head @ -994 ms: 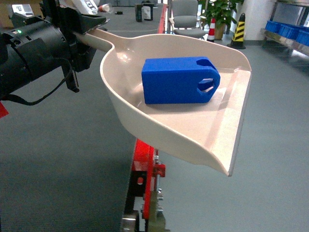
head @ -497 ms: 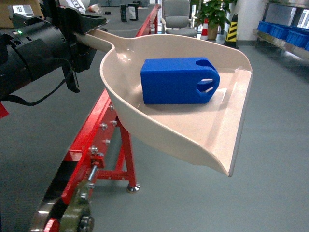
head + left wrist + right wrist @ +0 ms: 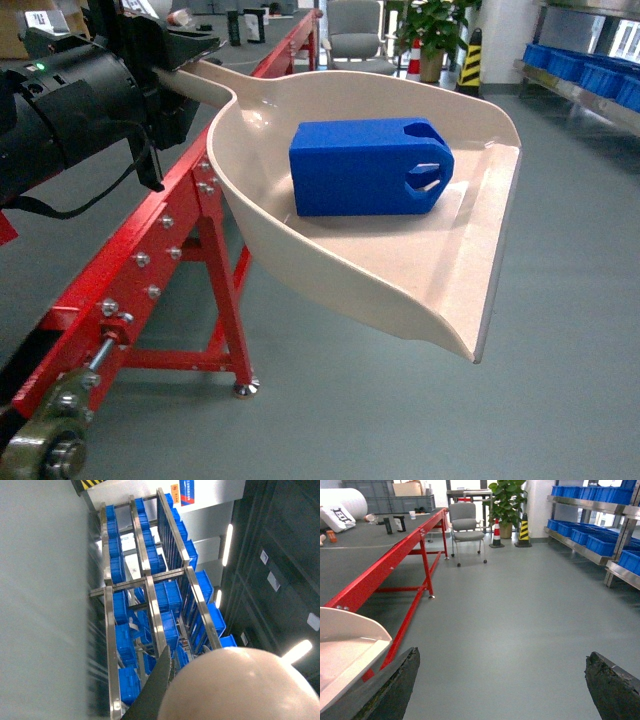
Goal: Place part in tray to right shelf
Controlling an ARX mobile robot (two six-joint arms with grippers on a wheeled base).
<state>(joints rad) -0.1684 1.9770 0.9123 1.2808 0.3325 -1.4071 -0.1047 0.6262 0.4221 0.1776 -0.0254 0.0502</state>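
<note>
While the left gripper (image 3: 175,55) clamps the tray's narrow end at the head view's upper left, the tray (image 3: 400,290) juts out from it to the right, held in the air above the grey floor (image 3: 560,300). The part (image 3: 368,167) lies on its side inside the scoop, just beyond the grip, handle hole pointing toward the flat front lip. Below the gripper runs a red table frame (image 3: 150,260). Over on the right wrist view, the right gripper (image 3: 502,680) hangs with its dark fingers (image 3: 395,685) spread wide and nothing between them, the tray's rim just to its left. Steel racks with blue crates (image 3: 600,540) stand well off to its right.
</note>
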